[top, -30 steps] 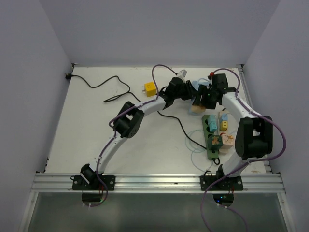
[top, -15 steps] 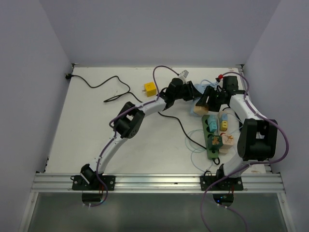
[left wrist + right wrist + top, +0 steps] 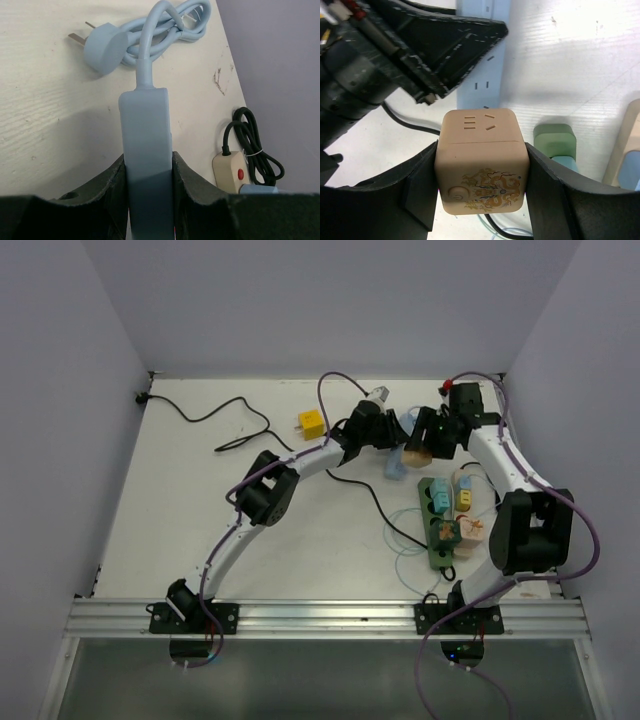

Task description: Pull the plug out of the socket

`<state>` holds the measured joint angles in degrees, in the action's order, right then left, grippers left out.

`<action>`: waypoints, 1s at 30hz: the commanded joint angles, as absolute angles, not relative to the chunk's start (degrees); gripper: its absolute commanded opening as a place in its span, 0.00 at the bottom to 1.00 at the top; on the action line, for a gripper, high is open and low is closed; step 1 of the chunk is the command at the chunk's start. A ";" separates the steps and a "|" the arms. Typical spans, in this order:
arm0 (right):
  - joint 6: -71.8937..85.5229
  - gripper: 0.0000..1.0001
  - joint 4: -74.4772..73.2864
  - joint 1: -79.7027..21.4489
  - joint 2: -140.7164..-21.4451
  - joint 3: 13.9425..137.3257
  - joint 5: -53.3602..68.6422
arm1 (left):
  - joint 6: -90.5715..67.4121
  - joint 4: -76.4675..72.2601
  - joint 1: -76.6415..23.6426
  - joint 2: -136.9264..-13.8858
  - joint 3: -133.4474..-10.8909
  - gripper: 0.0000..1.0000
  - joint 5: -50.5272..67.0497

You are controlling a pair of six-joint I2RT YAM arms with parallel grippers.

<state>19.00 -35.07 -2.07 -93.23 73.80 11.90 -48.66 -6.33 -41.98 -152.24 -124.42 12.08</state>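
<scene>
two arms over a white counter (image 3: 200, 490), top and wrist views. left hand (image 3: 147, 162): fingers closed tight on the two long sides of a light blue strip (image 3: 146, 130), which lies flat and runs away from the camera; its blue cable, coiled with its plug (image 3: 105, 47), lies just past the strip's far end. right hand (image 3: 482, 146): half-closed fingers clamped on opposite sides of a tan plug cube (image 3: 481, 167) with a gold dragon print and slots on the upper face. the cube sits apart from the dark green socket (image 3: 436, 556), just beyond its far end; whether it touches the blue strip cannot be told. the green socket lies near the right arm's base, carrying blue cubes and a dark green cube (image 3: 447, 533). a yellow cube (image 3: 311, 422) and a black cable (image 3: 215, 415) lie well to the left.
</scene>
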 commanded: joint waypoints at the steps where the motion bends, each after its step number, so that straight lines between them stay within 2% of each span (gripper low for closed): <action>1: 18.28 0.18 -37.09 -3.25 -90.44 77.17 8.35 | -45.70 -6.93 -42.10 -152.66 -127.97 0.00 9.84; 13: 23.64 0.19 -35.77 2.64 -80.16 78.66 4.13 | -56.50 -21.79 -43.24 -156.79 -128.93 0.00 15.91; 14: 24.34 0.19 -35.51 2.72 -80.07 78.84 4.22 | -56.95 -22.75 -43.42 -157.41 -129.63 0.02 16.43; 15: 24.52 0.20 -35.16 2.72 -79.89 78.92 4.91 | -57.30 -23.81 -43.68 -158.11 -131.38 0.12 16.52; 17: 25.13 0.20 -34.72 2.72 -79.80 78.84 5.45 | -57.74 -24.87 -44.64 -159.87 -133.15 0.25 17.05; 18: 25.22 0.19 -34.37 2.72 -79.89 78.66 5.62 | -57.83 -24.70 -45.00 -160.40 -134.63 0.38 17.14; 20: 25.49 0.20 -33.75 2.72 -79.89 78.14 5.98 | -57.40 -24.87 -45.79 -160.84 -134.65 0.50 17.14; 21: 25.58 0.20 -33.66 2.81 -79.98 78.05 6.06 | -56.96 -24.87 -46.05 -160.67 -133.78 0.62 17.05; 24: 25.58 0.20 -33.05 2.81 -79.81 77.52 6.33 | -55.11 -23.04 -46.84 -160.31 -133.42 0.79 16.88; 30: 26.45 0.20 -32.26 3.08 -79.37 76.99 6.85 | -48.18 -15.13 -46.93 -157.07 -132.02 0.97 15.03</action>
<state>25.06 -35.27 2.92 -80.64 76.62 5.61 -53.25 -18.20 -46.72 -160.79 -131.04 15.59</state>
